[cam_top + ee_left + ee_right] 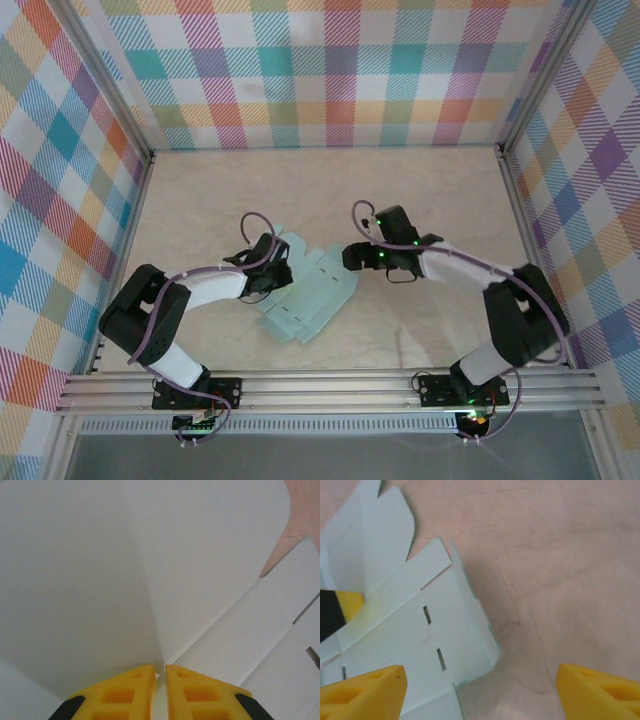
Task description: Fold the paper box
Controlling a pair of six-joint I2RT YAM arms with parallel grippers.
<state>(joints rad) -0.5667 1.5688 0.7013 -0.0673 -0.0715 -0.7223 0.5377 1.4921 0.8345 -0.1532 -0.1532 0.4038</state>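
- Mint-coloured thin card makes up the paper box [305, 292], which lies as a mostly flat die-cut sheet on the pale marbled table [440, 200], roughly midway between the two arms.
- Seen from the top camera, the sheet spreads out at an angle, with tabs and flaps jutting from its edges. Its upper-left portion sits under the left gripper [278, 272].
- In the left wrist view, the yellow fingertips [122, 695] stand nearly together with only a thin slit between them. A crease of the card runs straight down into that slit, and the left tool is resting on the flat sheet.
- The card lies about flat in front of that camera and to the right.
- The right gripper [352, 258] sits just beside the sheet's right edge, and its jaws are spread wide and hold nothing.
- In the right wrist view, one yellow finger [365, 692] hovers over the card and the other is over bare table.
- Two narrow slots [427, 614] are cut into the panel near the right tool, and the panel's right edge is lifted slightly off the table.
- Plaid walls [330, 70] enclose the workspace on three sides.
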